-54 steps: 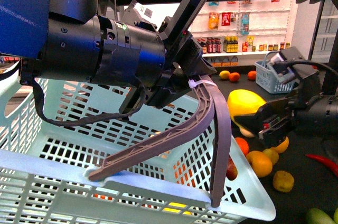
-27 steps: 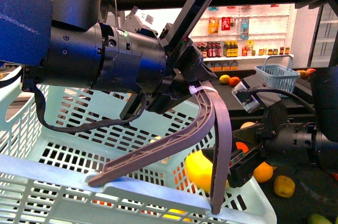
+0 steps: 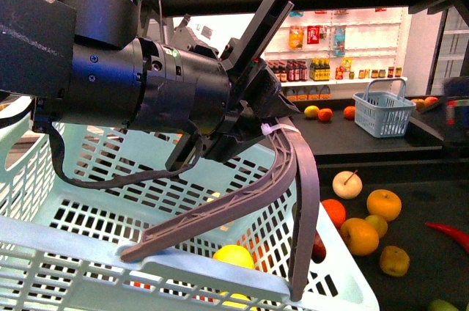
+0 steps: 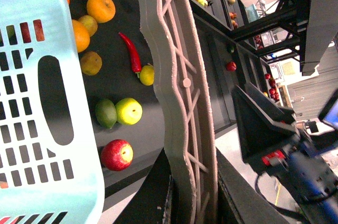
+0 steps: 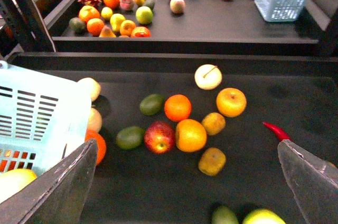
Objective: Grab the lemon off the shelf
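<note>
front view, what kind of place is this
Probably a grocery shop, or a mock-up of one: loose fruit lies on the black shelf, white wall shelves behind hold bottles, and the left pincer holds a pale blue shopping basket by its handle.

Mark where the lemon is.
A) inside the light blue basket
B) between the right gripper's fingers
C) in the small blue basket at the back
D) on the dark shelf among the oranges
A: the lemon lies on the floor of the light blue basket, and the right gripper is open with nothing in it.
</note>
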